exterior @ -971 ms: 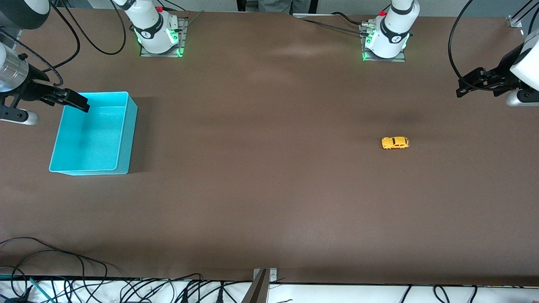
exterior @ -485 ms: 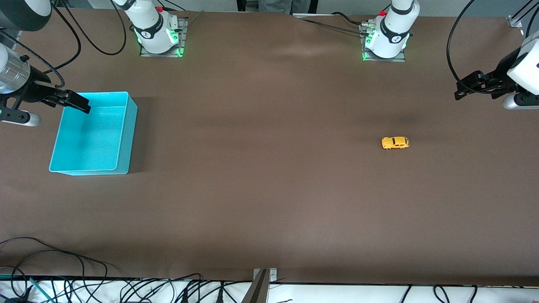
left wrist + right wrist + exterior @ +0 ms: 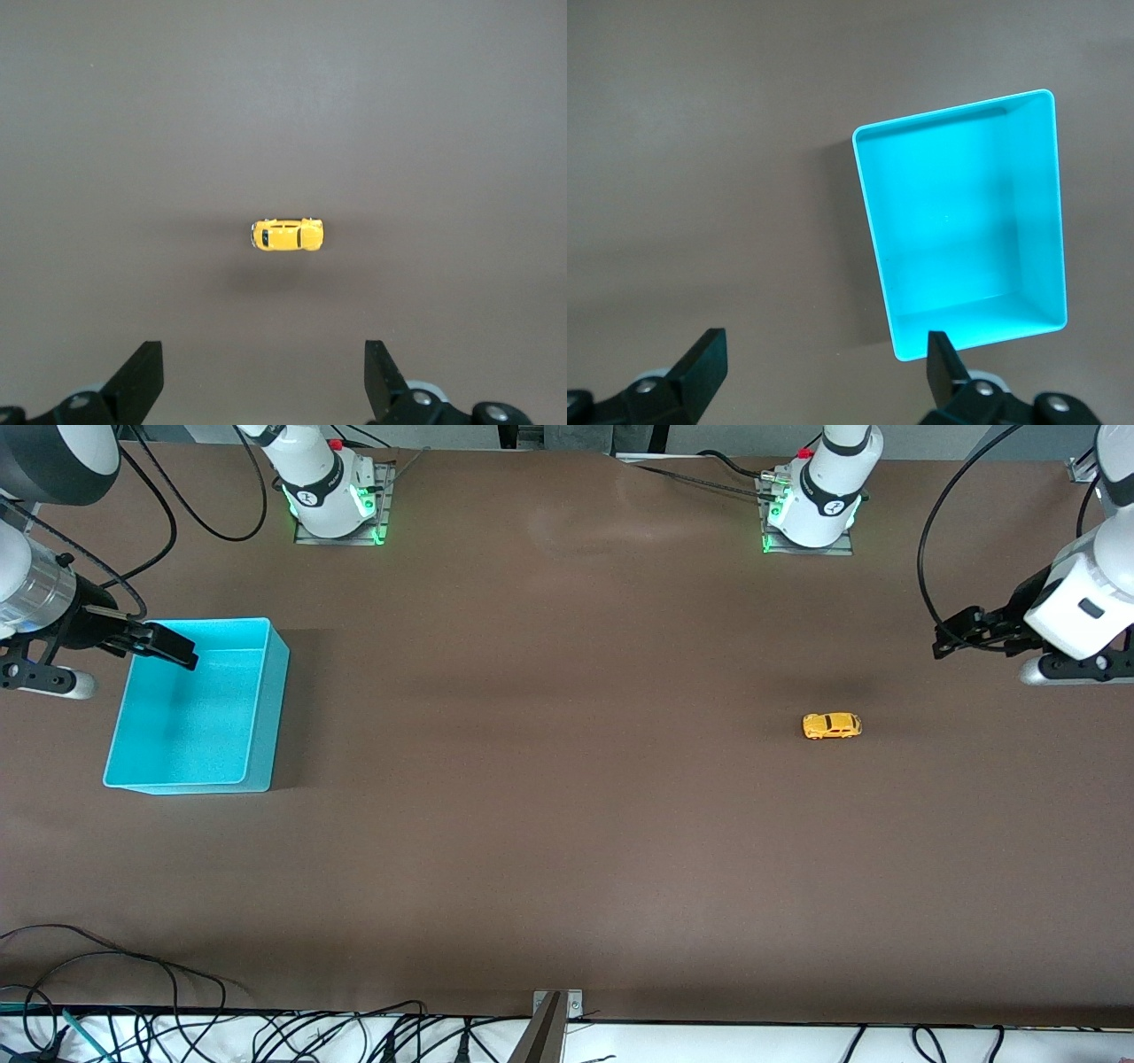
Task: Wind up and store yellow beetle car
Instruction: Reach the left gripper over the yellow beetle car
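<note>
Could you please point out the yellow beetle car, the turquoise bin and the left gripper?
yellow beetle car [image 3: 832, 725]: front view, on its roof.
turquoise bin [image 3: 277, 691]: front view, on its outer side wall.
left gripper [image 3: 946, 643]: front view, between its fingertips.

my left gripper [image 3: 944, 641] hangs in the air over the table [image 3: 567, 824] at the left arm's end, fingers [image 3: 142, 376] spread wide, holding nothing. my right gripper [image 3: 182, 654] hangs over the same table at the right arm's end, fingers [image 3: 704, 359] apart, also empty.
</note>
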